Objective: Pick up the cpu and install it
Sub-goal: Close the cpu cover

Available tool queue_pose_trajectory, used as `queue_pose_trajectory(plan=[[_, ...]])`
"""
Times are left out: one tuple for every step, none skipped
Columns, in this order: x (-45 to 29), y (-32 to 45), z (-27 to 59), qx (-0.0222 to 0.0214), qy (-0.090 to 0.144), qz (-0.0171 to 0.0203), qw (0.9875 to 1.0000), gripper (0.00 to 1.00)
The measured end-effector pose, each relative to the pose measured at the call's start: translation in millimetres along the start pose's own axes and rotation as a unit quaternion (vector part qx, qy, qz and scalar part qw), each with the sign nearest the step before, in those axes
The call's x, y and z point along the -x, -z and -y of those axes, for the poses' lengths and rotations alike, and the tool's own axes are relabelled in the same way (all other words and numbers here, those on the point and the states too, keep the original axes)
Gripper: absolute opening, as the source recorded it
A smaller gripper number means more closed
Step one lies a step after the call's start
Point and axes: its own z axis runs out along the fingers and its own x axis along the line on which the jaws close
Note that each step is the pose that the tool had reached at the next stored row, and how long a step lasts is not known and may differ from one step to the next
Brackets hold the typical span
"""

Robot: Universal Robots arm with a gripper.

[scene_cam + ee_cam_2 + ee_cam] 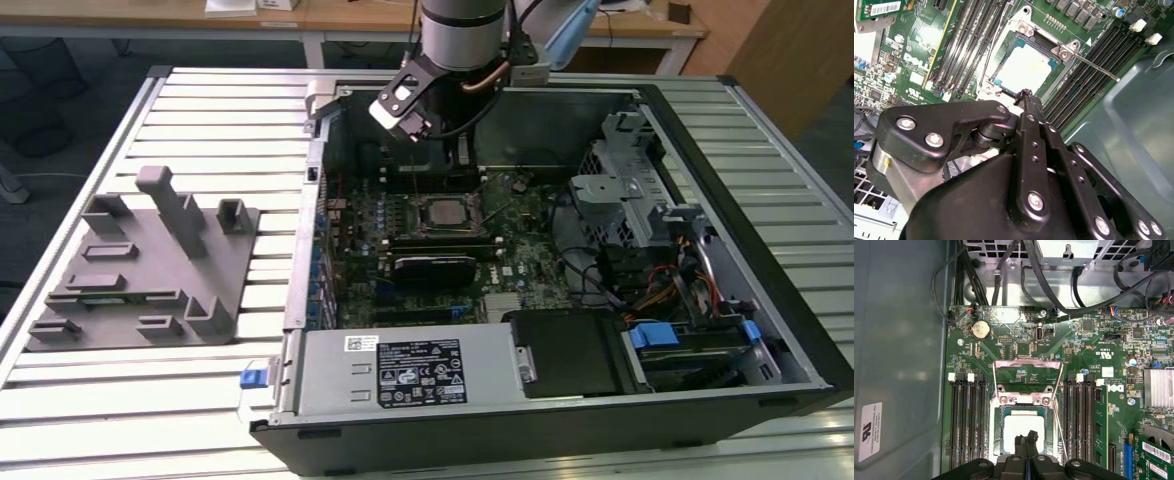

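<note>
The cpu [1021, 70], a silvery-white square chip, lies flat in the motherboard socket in both wrist views [1024, 426] and at the middle of the board in the exterior view [441, 212]. The socket's metal load frame [1027, 372] is swung up and its lever [1094, 65] sticks out sideways. My gripper [1026, 96] hangs just above the chip's edge, shut, fingers pressed together with nothing between them [1026, 440]. In the exterior view it hangs under the arm, over the far part of the open computer case [461, 145].
Memory slots [966, 425] flank the socket on both sides. A grey plastic holder block [140, 265] stands on the slatted table at the exterior view's left. Inside the case sit the power supply [400, 370], a drive cage [627, 190] and cables [1004, 270].
</note>
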Motion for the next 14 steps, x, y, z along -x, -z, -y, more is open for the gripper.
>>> queue_pose_trajectory(plan=[[0.0,0.1,0.0,0.0,0.0,0.0,1.0,0.11],[0.0,0.9,0.0,-0.0001,0.0,0.0002,1.0,0.11],[0.0,1.7,-0.1,-0.0001,0.0,0.0001,1.0,0.11],[0.0,2.9,-0.2,0.0,0.0,0.0,1.0,0.11],[0.0,4.8,-0.3,0.0,0.0,0.0,1.0,0.11],[-0.1,6.9,-0.4,0.0,0.0,0.0001,1.0,0.11],[-0.1,8.7,-0.6,0.0,0.0,0.0,1.0,0.11],[-0.1,9.9,-0.7,0.0,0.0,0.0,1.0,0.11],[-0.1,10.0,-0.7,0.0,0.0,-0.0001,1.0,0.11],[-0.1,10.0,-0.7,0.0001,0.0,-0.0001,1.0,0.11],[-0.1,10.1,-0.7,0.0001,0.0,-0.0001,1.0,0.11],[-0.1,10.3,-0.7,0.0,0.0,0.0,1.0,0.11],[-0.1,10.3,-0.9,0.0,0.0,0.0,1.0,0.11],[-0.2,10.3,-2.3,-0.0001,0.0,0.0,1.0,0.11]])
